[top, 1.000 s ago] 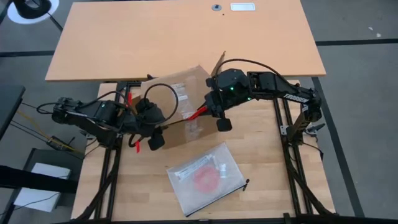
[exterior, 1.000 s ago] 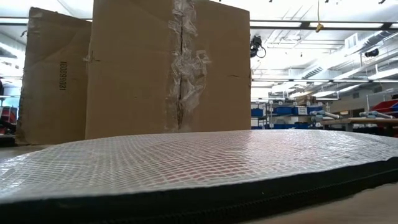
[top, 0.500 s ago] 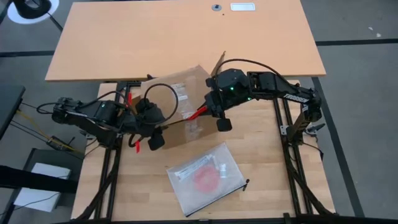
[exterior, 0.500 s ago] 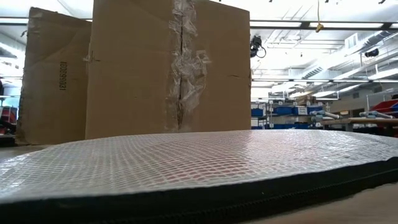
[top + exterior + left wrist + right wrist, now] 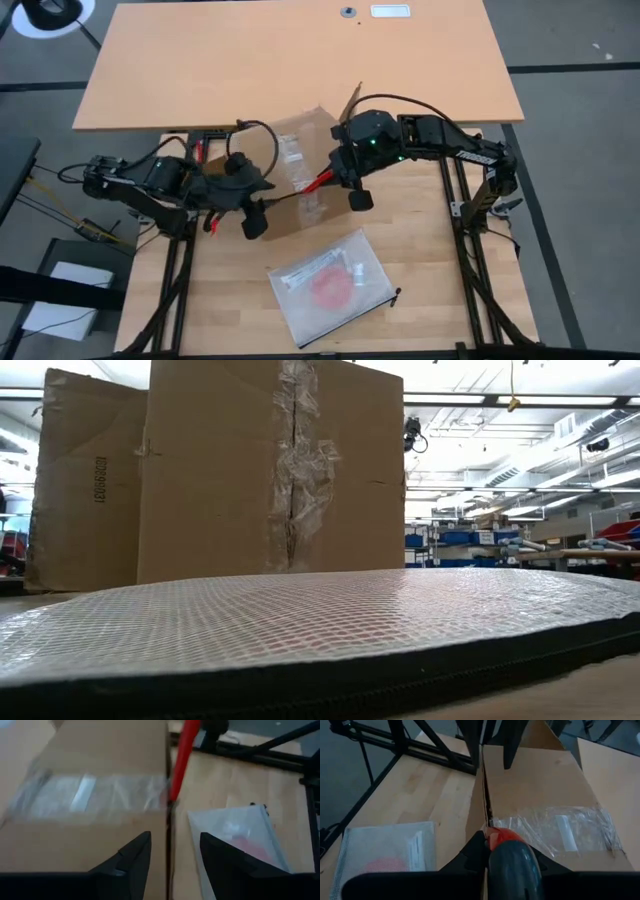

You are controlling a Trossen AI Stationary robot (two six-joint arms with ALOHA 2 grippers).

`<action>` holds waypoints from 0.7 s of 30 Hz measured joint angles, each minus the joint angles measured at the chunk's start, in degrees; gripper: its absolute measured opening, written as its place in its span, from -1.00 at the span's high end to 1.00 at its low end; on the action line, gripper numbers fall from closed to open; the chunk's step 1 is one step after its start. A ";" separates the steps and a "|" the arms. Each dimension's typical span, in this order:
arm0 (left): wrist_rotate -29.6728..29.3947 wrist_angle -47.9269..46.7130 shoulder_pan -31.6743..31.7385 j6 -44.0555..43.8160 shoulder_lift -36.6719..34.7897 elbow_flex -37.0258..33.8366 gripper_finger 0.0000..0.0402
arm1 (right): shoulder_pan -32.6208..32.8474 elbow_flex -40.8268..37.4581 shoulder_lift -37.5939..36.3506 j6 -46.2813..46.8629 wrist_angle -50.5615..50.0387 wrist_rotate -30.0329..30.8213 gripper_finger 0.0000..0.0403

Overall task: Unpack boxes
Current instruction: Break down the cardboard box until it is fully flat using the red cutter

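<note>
The brown cardboard box [image 5: 292, 165] stands on the wooden table, its taped top [image 5: 90, 795] up and a taped seam [image 5: 290, 470] on the side facing the low view. My left gripper [image 5: 175, 852] hovers open over the box's near edge, at its left corner [image 5: 253, 218]. My right gripper [image 5: 345, 185] is at the box's right side, shut on a red-handled box cutter [image 5: 318, 183]. The cutter's tip [image 5: 487, 824] is at the box's top edge, by the tape. My right gripper pinches the box cutter's red handle [image 5: 501, 836] between its two fingers, at the handle's rear end. The fingers slant down from the table's right side and lie along the cutter. The cutter is lifted off the table and points at the box's edge.
A clear zip bag [image 5: 332, 282] with a red item lies flat on the table near the front edge, just near of the box. A large tan board [image 5: 300, 60] spans the far side. Black frame rails [image 5: 470, 250] run along both table sides.
My left gripper has risen a little above the box's near edge and tipped its fingers upward, staying open. My right gripper and the cutter have kept still.
</note>
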 joint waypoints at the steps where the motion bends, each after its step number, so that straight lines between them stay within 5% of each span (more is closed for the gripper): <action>1: -0.04 0.89 0.09 1.68 0.05 -0.01 0.09 | -0.03 0.00 0.00 0.00 0.02 0.11 0.73; 21: 0.36 -0.24 3.01 2.78 2.03 -5.64 0.09 | 0.01 0.02 -0.79 -1.29 1.04 1.12 0.73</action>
